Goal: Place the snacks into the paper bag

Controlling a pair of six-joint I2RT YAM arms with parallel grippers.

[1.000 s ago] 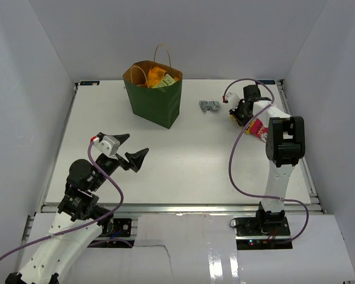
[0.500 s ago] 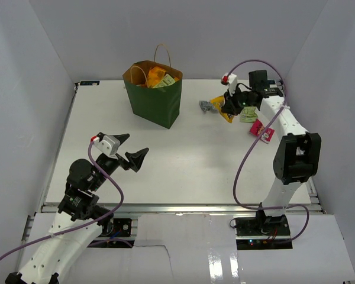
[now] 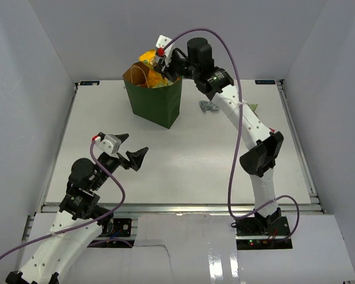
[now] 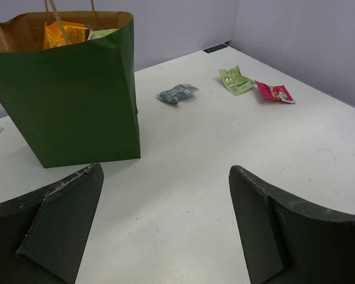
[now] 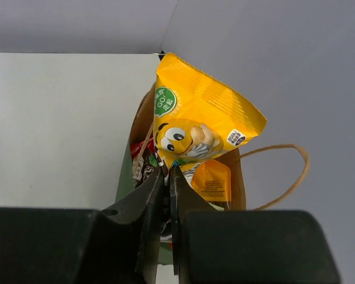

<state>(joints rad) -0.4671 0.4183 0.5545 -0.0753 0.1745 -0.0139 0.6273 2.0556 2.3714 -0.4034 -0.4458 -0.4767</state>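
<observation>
The dark green paper bag point(image 3: 157, 100) stands upright at the far middle of the table and holds an orange packet point(image 5: 212, 180) and a red wrapper point(image 5: 143, 148). My right gripper point(image 3: 163, 66) is shut on the lower edge of a yellow packet point(image 5: 195, 124), held just above the bag's open mouth point(image 5: 241, 177). A grey packet point(image 3: 209, 106), a light-green packet point(image 4: 236, 81) and a pink packet point(image 4: 275, 92) lie on the table right of the bag. My left gripper point(image 3: 132, 149) is open and empty, high over the near-left table, facing the bag point(image 4: 65, 100).
White walls close the table on the left, back and right. The bag's tan loop handle point(image 5: 290, 171) sticks out beside the yellow packet. The right arm's purple cable point(image 3: 234, 118) hangs over the right part of the table.
My right arm has swung from the far right of the table leftwards and upwards, carrying the yellow packet to above the bag's mouth. The left arm has not moved.
</observation>
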